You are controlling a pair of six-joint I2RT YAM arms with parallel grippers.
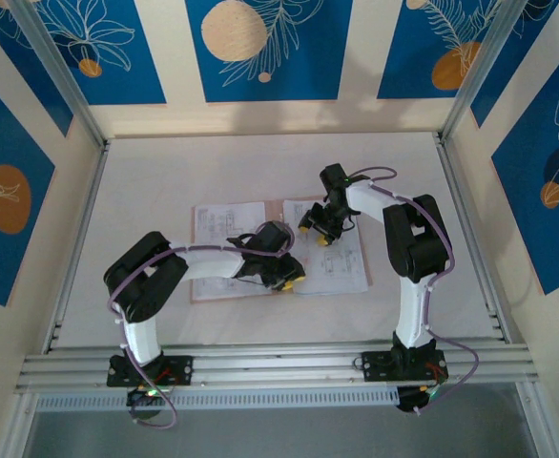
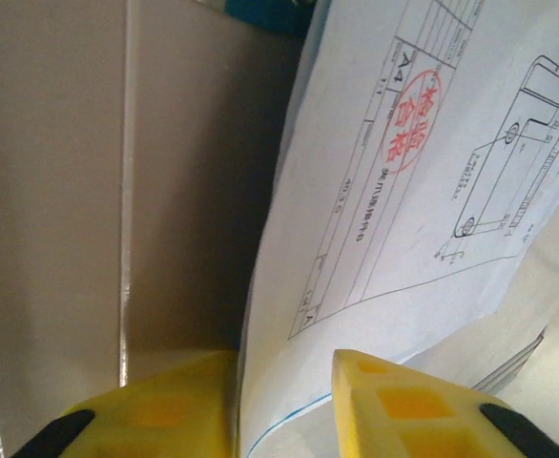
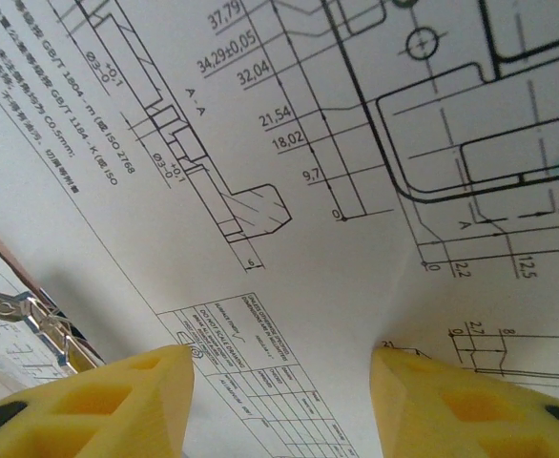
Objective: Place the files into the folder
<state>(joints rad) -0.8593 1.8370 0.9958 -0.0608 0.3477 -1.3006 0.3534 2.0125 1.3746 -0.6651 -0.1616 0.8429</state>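
Filing step: above the folder (image 2: 51,191), left gripper (image 2: 281,372) straddles a sheet (image 2: 375,239) edge, right gripper (image 3: 281,363) is near, both unclenched; next we must pinch.

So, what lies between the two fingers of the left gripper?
The edge of a white printed sheet passes between the yellow fingers, as the left wrist view shows.

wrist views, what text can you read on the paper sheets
"34,29±0,05": white printed drawing sheet, right wrist view
"37,79": same sheet
"32,04": same sheet
"A - A": same sheet
"A4": white stamped sheet, left wrist view
too blurred to read: red stamp, small table text
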